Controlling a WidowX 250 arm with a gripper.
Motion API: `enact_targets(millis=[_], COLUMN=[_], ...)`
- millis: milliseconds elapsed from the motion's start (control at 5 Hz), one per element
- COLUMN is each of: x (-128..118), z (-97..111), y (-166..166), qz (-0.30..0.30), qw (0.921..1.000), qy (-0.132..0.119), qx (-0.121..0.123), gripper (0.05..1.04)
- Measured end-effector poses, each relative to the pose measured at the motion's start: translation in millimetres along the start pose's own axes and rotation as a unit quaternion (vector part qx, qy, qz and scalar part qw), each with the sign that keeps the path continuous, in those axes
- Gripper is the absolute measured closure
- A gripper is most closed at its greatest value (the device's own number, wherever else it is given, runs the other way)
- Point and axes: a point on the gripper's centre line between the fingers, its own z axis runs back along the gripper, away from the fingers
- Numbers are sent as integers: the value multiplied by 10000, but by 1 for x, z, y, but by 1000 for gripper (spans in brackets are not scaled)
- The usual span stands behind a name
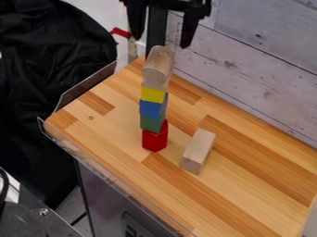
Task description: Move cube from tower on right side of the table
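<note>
The gripper (161,42) hangs empty and spread wide, with the upright tower (152,109), its yellow cube (153,94) just under the rounded wooden block (158,67), at six o'clock from it in view.

The camera looks slantwise down from fairly near, across the tabletop (248,190) toward the wall (254,60).
</note>
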Motion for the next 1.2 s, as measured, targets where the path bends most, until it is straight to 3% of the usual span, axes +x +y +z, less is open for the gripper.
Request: enact_targets(millis=[800, 1000, 1200], x=[2, 3, 5], z=[-21, -28, -37], y=[8, 8, 8], qz=[156, 204, 205], qw=[9998, 9995, 9991], qy=[114, 174, 314], qx=[-61, -156, -177], gripper=[83, 130, 410])
